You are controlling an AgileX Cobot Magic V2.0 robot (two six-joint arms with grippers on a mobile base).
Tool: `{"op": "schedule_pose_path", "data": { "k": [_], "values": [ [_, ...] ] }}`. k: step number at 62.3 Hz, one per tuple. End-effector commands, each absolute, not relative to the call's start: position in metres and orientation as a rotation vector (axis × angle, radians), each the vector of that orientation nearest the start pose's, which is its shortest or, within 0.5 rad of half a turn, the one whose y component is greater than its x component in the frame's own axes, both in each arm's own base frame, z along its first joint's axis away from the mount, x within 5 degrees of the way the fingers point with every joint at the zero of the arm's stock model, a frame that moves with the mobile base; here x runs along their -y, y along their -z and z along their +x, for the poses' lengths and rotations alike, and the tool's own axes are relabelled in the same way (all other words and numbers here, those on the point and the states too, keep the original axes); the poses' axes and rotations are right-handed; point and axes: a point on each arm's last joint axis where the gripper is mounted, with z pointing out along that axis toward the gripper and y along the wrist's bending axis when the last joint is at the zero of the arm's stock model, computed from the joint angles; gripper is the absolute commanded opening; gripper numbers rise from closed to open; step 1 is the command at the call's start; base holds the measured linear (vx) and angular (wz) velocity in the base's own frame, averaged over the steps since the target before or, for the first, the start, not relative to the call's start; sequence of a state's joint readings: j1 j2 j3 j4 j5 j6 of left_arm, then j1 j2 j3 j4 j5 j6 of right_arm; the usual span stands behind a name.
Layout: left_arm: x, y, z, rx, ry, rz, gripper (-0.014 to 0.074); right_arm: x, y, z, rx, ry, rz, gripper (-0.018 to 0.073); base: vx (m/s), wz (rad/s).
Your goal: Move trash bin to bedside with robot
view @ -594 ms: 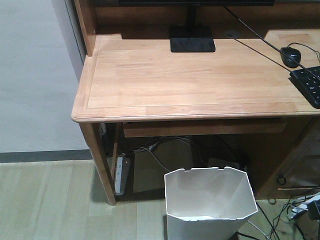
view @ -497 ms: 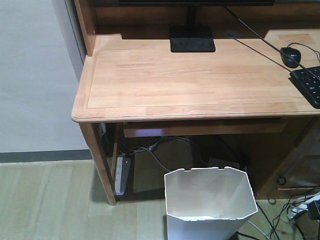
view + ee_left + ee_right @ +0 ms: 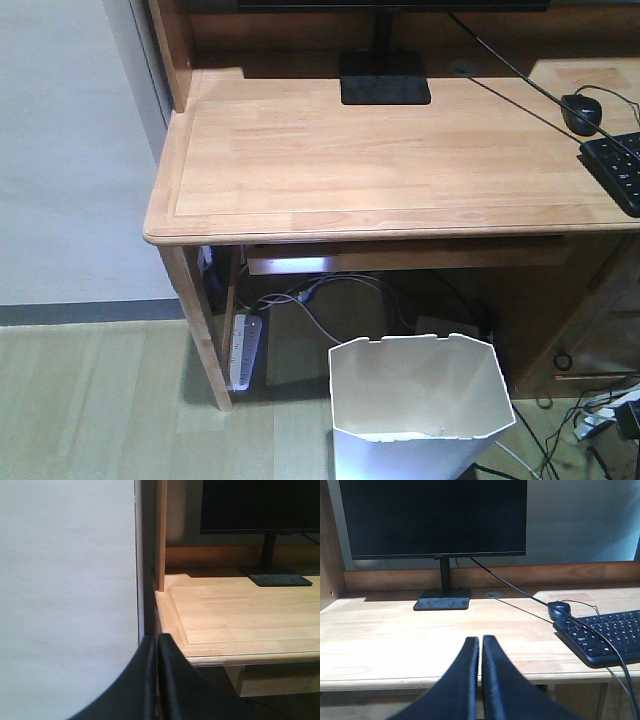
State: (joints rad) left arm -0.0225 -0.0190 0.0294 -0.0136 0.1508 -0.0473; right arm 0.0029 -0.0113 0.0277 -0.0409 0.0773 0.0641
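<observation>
Light wood counter stands beside white wall. Black monitor at rear, on flat sq. base. Black mouse sits just behind black kbd, both cabled. Under counter: white pwr strip beside the front leg, loose cables. Floor: pale wood planks.

The trash bin stands on the floor at lower centre, before the desk; on the desk, a monitor base sits upper centre and a keyboard at right.
</observation>
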Motion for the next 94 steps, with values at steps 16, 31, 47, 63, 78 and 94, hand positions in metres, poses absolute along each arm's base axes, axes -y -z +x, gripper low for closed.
{"op": "schedule_pose_path", "data": {
  "k": [16,31,47,63,78,94],
  "values": [
    [0.002,-0.189,0.057,-1.585,0.082,-0.033,-0.0006,0.0,-0.199,0.056,-1.506,-0.006,0.001,-0.0011,0.0,0.0],
    [0.002,-0.189,0.057,-1.586,0.082,-0.033,-0.0006,0.0,-0.201,0.056,-1.481,-0.007,0.0,-0.0011,0.0,0.0],
    [0.002,-0.189,0.057,-1.586,0.082,-0.033,-0.0006,-0.001,-0.226,0.052,-1.32,-0.013,-0.005,-0.0011,0.0,0.0],
    [0.002,-0.189,0.057,-1.586,0.082,-0.033,-0.0006,0.0,-0.264,0.068,-1.519,-0.006,0.004,-0.0011,0.0,0.0],
    [0.002,-0.189,0.057,-1.586,0.082,-0.033,-0.0006,0.0,-0.277,0.094,-1.728,0.0,0.009,-0.0011,0.0,0.0],
    [0.002,-0.189,0.057,-1.586,0.082,-0.033,-0.0006,0.001,-0.268,0.103,-1.822,0.016,-0.005,-0.0006,0.0,0.0]
  ]
}}
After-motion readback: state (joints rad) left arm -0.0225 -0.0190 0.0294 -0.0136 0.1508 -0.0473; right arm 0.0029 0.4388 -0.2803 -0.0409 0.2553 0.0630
